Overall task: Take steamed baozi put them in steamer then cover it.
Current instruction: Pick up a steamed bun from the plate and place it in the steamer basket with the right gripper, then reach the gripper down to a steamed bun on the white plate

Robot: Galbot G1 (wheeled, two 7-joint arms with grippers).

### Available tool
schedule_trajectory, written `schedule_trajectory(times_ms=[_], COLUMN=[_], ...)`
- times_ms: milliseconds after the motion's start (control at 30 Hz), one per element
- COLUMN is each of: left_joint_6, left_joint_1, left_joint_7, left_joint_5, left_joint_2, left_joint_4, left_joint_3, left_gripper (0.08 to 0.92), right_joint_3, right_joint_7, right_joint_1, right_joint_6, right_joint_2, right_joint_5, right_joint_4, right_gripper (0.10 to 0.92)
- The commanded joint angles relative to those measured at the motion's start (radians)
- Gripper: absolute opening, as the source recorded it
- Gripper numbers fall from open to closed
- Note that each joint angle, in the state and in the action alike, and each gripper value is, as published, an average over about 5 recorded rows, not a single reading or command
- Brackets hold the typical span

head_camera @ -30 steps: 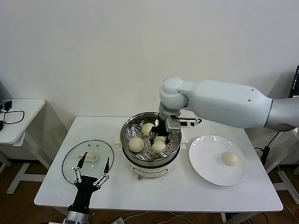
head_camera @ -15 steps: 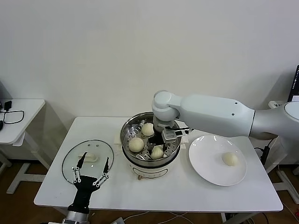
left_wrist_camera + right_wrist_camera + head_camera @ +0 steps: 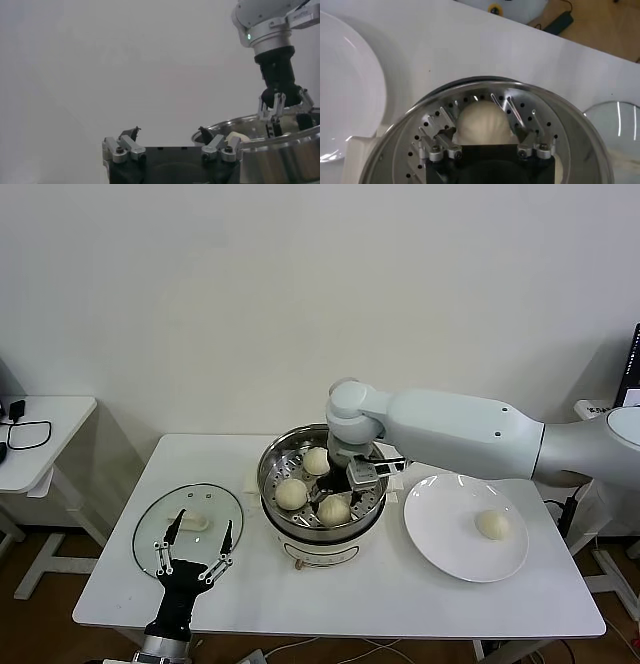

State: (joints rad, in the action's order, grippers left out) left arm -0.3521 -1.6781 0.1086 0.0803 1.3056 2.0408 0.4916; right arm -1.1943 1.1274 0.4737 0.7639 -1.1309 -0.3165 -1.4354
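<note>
The steamer (image 3: 268, 467) stands mid-table on its white base and holds three baozi: one at the back (image 3: 316, 460), one at the left (image 3: 291, 493), one at the front (image 3: 333, 511). My right gripper (image 3: 343, 489) reaches down into the steamer, its fingers open at the front baozi (image 3: 482, 122), which rests on the perforated bottom. A fourth baozi (image 3: 491, 524) lies on the white plate (image 3: 445, 549). The glass cover (image 3: 155, 524) lies flat at the table's left. My left gripper (image 3: 195, 549) is open and empty over the cover's near edge; it also shows in the left wrist view (image 3: 167, 135).
A small white side table (image 3: 45, 434) with a black cable stands at the far left. The steamer rim (image 3: 280, 155) and my right gripper (image 3: 282, 112) show in the left wrist view. The plate (image 3: 350, 100) and the cover (image 3: 615, 120) flank the steamer in the right wrist view.
My right arm has lowered a little, letting go of the baozi at the front of the steamer's bottom. The left arm has not moved.
</note>
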Motion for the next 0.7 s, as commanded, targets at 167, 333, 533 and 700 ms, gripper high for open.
schedule_trajectory(times_ms=[167, 333, 533, 700], left_joint_6=[0.007, 0.009, 0.010, 0.012], left_joint_1=[0.003, 0.008, 0.015, 0.019], left_joint_7=[-0.001, -0.001, -0.001, -0.001], left_joint_5=[0.000, 0.001, 0.002, 0.004], left_joint_2=[-0.002, -0.005, -0.009, -0.010], left_joint_4=[0.004, 0.009, 0.009, 0.007], left_joint_3=[-0.003, -0.011, -0.023, -0.033], left_gripper=[0.823, 0.823, 0.823, 0.823], right_joint_3=[0.045, -0.090, -0.150, -0.133], right_joint_7=[0.054, 0.070, 0.085, 0.117], right_joint_1=[0.123, 0.242, 0.232, 0.121], right_joint_6=[-0.230, -0.530, -0.732, -0.750], right_joint_2=[0.179, 0.322, 0.448, 0.501], right_joint_5=[0.305, 0.622, 0.757, 0.700], right_joint_4=[0.039, 0.105, 0.251, 0.359], right_gripper=[0.823, 0.823, 0.823, 0.823])
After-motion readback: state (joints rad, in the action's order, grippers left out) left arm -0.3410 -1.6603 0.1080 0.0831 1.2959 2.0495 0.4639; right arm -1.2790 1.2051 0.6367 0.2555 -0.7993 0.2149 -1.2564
